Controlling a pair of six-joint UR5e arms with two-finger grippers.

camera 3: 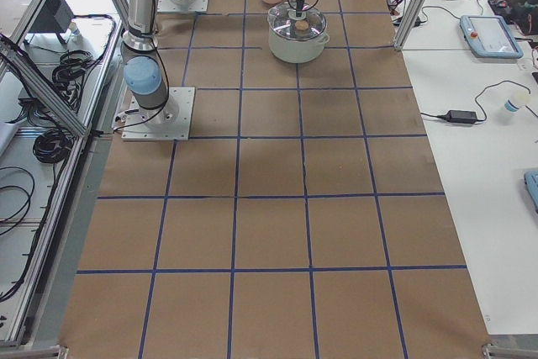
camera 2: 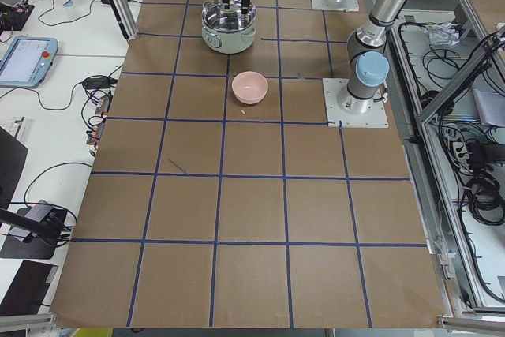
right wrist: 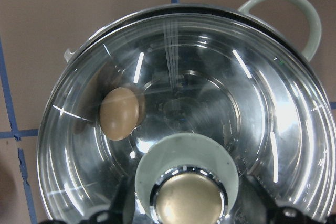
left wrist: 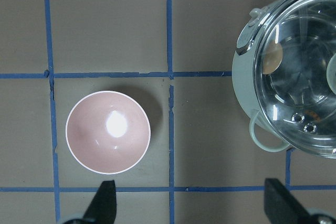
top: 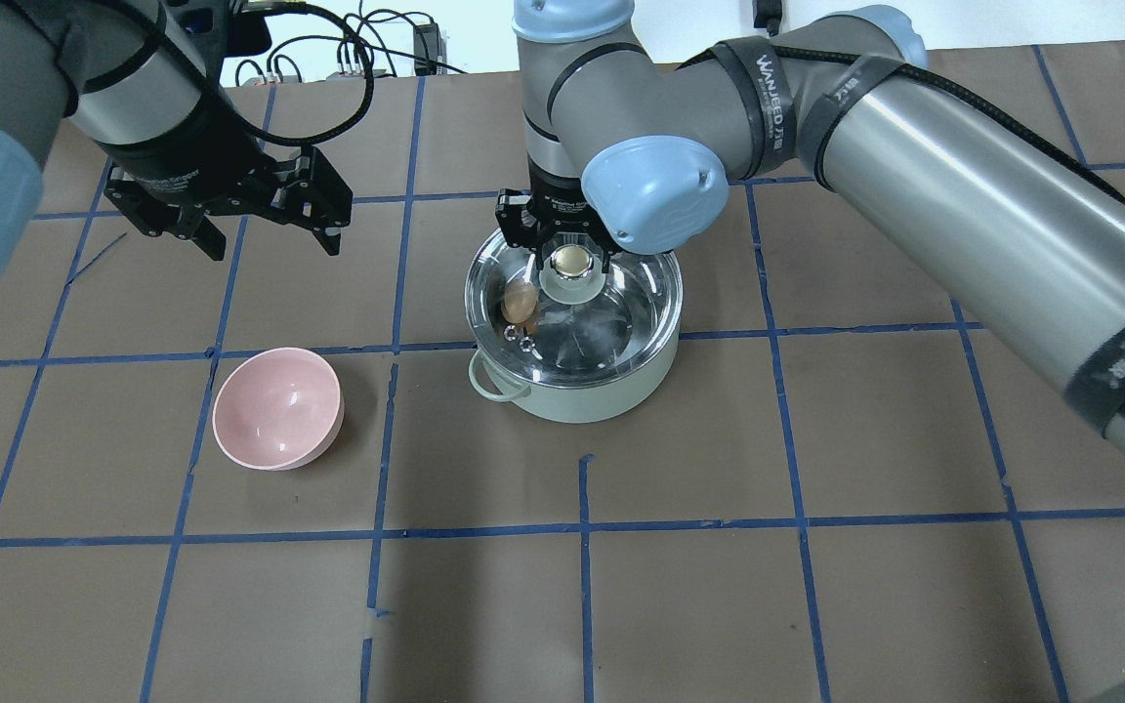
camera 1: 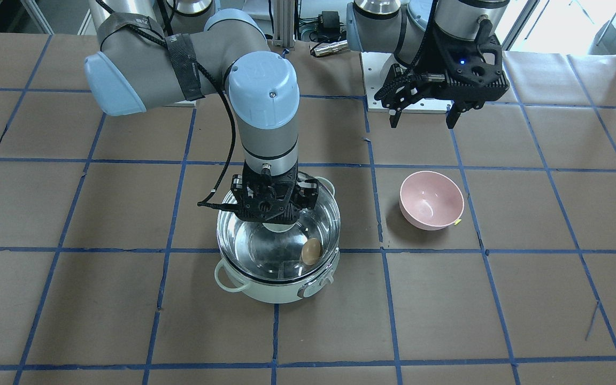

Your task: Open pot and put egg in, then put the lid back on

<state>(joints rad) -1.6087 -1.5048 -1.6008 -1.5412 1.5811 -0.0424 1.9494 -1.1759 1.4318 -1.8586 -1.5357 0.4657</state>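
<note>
The pale mint pot (camera 1: 276, 289) stands at mid-table with the clear glass lid (camera 1: 265, 251) seated on it. The tan egg (camera 1: 311, 251) lies inside on the steel floor, seen through the glass, also in the overhead view (top: 520, 301) and the right wrist view (right wrist: 119, 113). My right gripper (top: 572, 259) is straight above the lid, its fingers open on either side of the beige-gold knob (right wrist: 190, 200) with a gap on each side. My left gripper (top: 265, 239) is open and empty, raised behind the pink bowl, away from the pot.
An empty pink bowl (top: 277, 408) sits on the brown table to the pot's left in the overhead view, about a hand's width from it; it also shows in the left wrist view (left wrist: 107, 132). Blue tape lines grid the table.
</note>
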